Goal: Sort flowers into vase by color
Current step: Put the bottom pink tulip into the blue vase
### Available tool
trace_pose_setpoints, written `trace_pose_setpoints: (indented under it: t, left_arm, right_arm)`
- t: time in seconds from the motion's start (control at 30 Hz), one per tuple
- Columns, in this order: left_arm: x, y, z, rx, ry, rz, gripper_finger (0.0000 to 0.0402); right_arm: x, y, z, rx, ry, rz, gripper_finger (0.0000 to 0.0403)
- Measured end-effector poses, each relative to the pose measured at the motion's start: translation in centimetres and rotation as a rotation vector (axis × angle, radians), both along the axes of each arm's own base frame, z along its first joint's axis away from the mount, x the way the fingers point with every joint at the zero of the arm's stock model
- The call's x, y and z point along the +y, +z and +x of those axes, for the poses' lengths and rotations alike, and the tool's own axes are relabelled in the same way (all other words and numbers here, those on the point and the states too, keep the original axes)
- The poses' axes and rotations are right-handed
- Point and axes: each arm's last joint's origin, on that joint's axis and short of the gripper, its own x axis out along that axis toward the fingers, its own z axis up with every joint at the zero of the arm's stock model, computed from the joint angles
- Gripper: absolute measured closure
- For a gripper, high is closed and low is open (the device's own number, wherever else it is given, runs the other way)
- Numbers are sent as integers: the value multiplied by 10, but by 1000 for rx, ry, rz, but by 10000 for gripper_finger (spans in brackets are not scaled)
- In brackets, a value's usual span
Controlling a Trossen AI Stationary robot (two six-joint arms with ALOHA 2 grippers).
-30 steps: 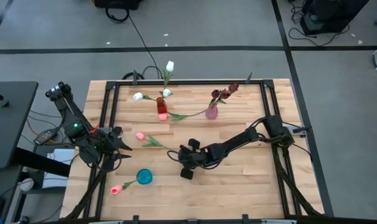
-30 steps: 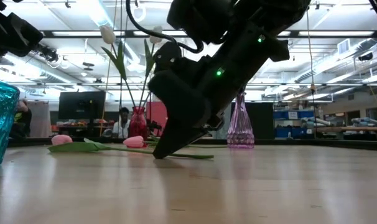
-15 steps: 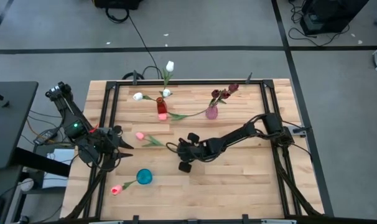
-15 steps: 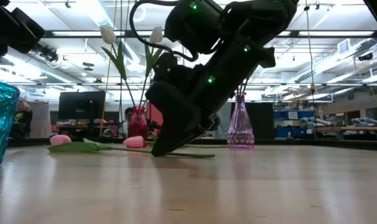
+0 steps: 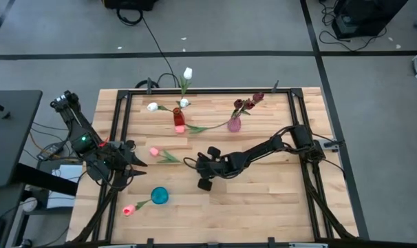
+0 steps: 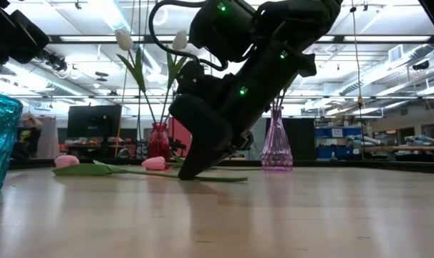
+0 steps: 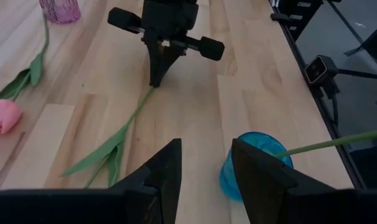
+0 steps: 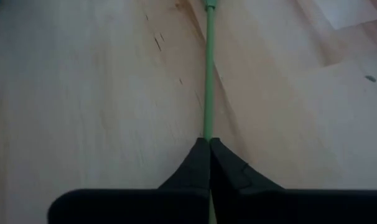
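A pink tulip (image 5: 155, 150) is laid flat on the pale wood-plank tabletop (image 5: 263, 196), its thin green stem (image 8: 208, 74) and long pointed leaves stretched toward the centre. The stem's free end is pinched between the tapered black fingertips of the right hand (image 5: 192, 164), which are pressed together on it and lowered to the wood. The left hand (image 5: 136, 164) is held at the tabletop's left edge with its two broad dark fingers (image 7: 163, 177) parted and nothing between them. Near it, a ribbed blue glass vase (image 5: 159, 195) is seen with a second pink tulip (image 5: 129, 209) leaning out of it. Toward the far edge, a red vase (image 5: 179, 119) carries white tulips (image 5: 187, 73), and a slim purple glass vase (image 5: 234, 124) carries maroon tulips (image 5: 253, 99).
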Motion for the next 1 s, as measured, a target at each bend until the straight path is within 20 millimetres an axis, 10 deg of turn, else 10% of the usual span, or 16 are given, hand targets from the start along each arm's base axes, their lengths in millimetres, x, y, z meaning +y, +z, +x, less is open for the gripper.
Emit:
trace_pose_setpoints:
  t: [0.57,1.0]
  left_arm:
    - [8,-7,0,-101,155,156,254]
    - [17,23,4,-324,228,165,254]
  right_arm:
    - [3,70,-4,-220,-41,-155,401]
    - [5,145,12,-776,53,-252,402]
